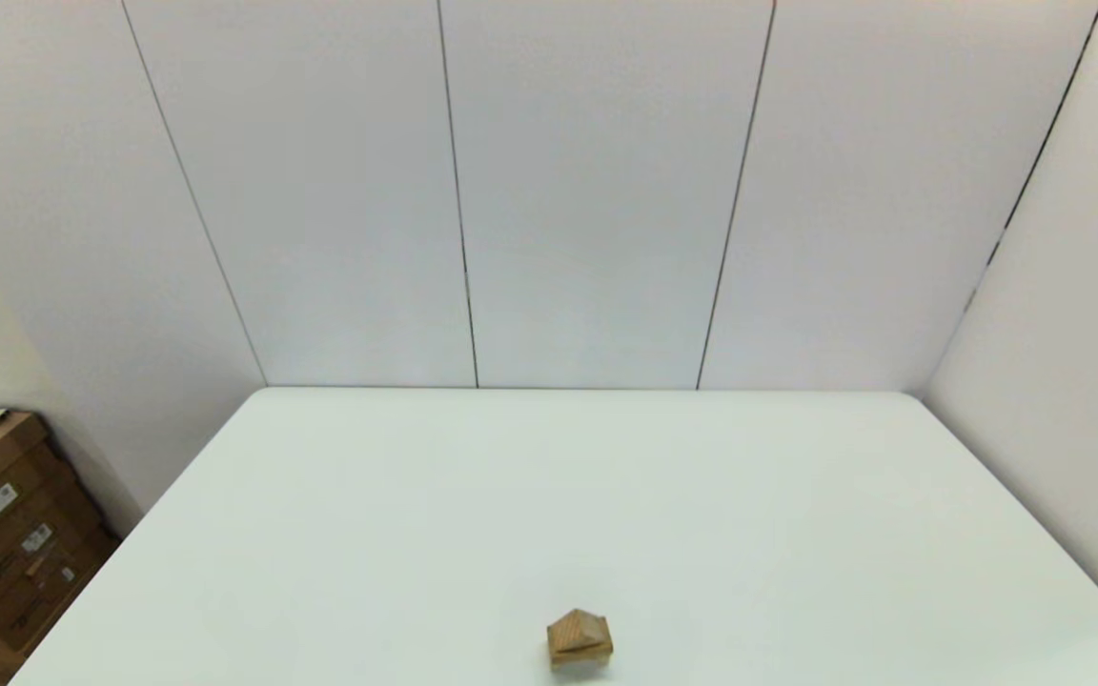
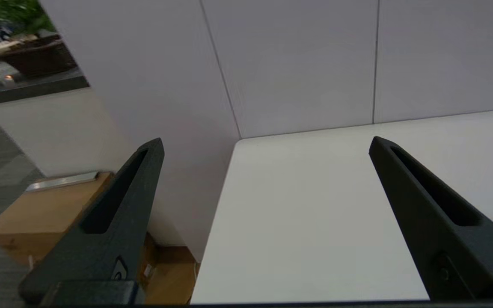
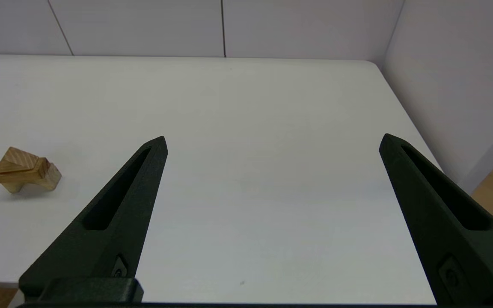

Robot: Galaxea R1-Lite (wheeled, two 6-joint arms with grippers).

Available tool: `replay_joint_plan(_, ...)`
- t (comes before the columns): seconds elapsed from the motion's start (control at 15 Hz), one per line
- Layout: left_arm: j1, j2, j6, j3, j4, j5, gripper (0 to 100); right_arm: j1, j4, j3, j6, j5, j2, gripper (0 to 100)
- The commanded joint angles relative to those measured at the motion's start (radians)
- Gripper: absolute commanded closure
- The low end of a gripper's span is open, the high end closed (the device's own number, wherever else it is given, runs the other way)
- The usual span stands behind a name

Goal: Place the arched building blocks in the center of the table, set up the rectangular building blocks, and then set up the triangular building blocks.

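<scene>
On the white table (image 1: 606,495) a stack of wooden blocks (image 3: 25,175) stands well aside of the spread, empty right gripper (image 3: 272,141); the left gripper (image 2: 265,143) is likewise spread.

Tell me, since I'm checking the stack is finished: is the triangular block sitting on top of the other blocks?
Yes, in the right wrist view the triangular block rests atop the rectangular slab, which lies over the arched block.

White panelled walls (image 1: 597,191), cardboard boxes (image 1: 6,534) on the floor, left.
</scene>
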Motion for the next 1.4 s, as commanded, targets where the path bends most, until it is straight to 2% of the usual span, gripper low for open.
replay_joint_plan(0.07,0.045,-0.259,0.006,0.181,0.008,-0.001,0,0.000,0.000,0.000,0.000,0.001,0.001,0)
replay_joint_plan(0.2,0.045,-0.297,-0.011,0.277,-0.012,0.007,0,0.000,0.000,0.000,0.000,0.001,0.001,0)
replay_joint_plan(0.4,0.045,-0.297,-0.071,0.441,-0.118,0.005,0,0.000,0.000,0.000,0.000,0.001,0.001,0)
replay_joint_plan(0.53,0.045,-0.297,-0.073,0.609,-0.319,-0.012,0,0.000,0.000,0.000,-0.015,0.008,0.001,0)
replay_joint_plan(0.6,0.045,-0.297,-0.089,0.629,-0.377,-0.048,0,0.000,0.000,0.000,0.002,0.001,0.001,0)
replay_joint_plan(0.93,0.045,-0.297,-0.297,0.642,-0.388,-0.127,0,0.000,0.000,0.000,0.003,-0.002,0.001,0)
replay_joint_plan(1.07,0.045,-0.297,-0.298,0.642,-0.322,-0.156,0,0.000,0.000,0.000,0.005,-0.001,0.001,0)
replay_joint_plan(1.4,0.045,-0.297,-0.221,0.642,-0.316,-0.154,0,0.000,0.000,0.000,0.005,-0.002,0.001,0)
